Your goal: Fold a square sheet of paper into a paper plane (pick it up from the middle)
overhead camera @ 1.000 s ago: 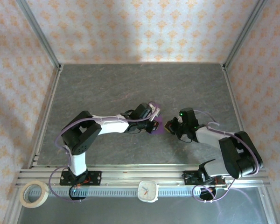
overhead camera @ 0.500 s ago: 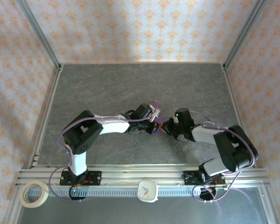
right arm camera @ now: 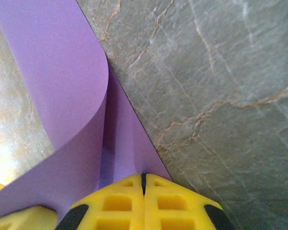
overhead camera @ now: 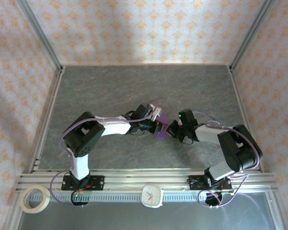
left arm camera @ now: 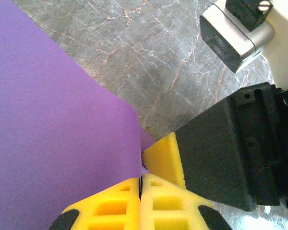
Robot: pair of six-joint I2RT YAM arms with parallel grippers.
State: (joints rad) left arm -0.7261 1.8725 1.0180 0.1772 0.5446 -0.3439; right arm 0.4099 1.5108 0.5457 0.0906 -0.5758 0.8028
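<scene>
Top external view: thin purple square sheet of paper (overhead camera: 162, 130), clamped by left end effector (overhead camera: 156, 126) and right end effector (overhead camera: 173, 128), brought closer together than before.

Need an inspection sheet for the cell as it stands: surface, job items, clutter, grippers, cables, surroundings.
Surface: grey veined table, no spills or marks seen.
Job's things: square sheet of paper, purple, mid-table between the two grippers, one part curled over; no finished plane.
Clutter: tape roll and small white clock on the near rail strip, away from the paper.
Grippers: left gripper shut on the sheet's edge; right gripper shut on the sheet; tips close together.
Cables: purple cables loop along both arms, no snag seen.
Surroundings: patterned walls, aluminium frame posts.
</scene>
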